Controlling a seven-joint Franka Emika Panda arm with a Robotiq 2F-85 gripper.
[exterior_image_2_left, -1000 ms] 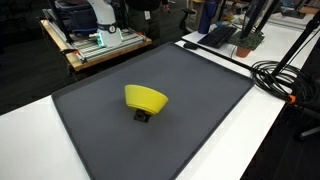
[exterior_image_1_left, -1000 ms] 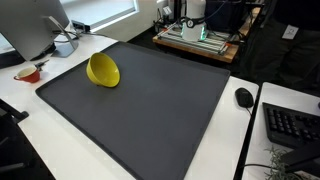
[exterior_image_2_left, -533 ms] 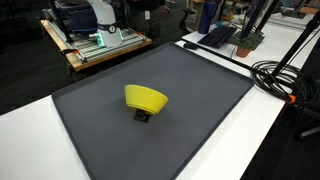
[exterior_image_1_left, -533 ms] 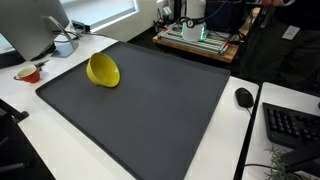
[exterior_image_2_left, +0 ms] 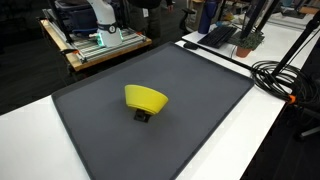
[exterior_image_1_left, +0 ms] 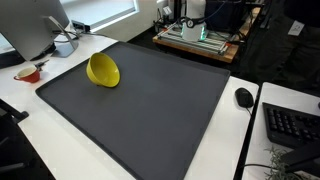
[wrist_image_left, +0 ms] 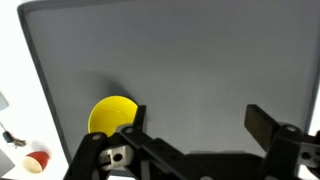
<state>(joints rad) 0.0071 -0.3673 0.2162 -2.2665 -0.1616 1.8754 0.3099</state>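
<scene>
Black two-finger gripper (wrist_image_left: 195, 115) juts into the wrist view from six o'clock, held high, jaws spread wide, one dark finger (wrist_image_left: 130, 128) at seven o'clock, its partner at four.

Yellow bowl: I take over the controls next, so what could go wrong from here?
The yellow bowl sits tilted on a small dark object; a nudge could tip or slide it. In the wrist view it lies off-centre, by one of the open jaws, so a straight descent might miss or clip its rim.
</scene>
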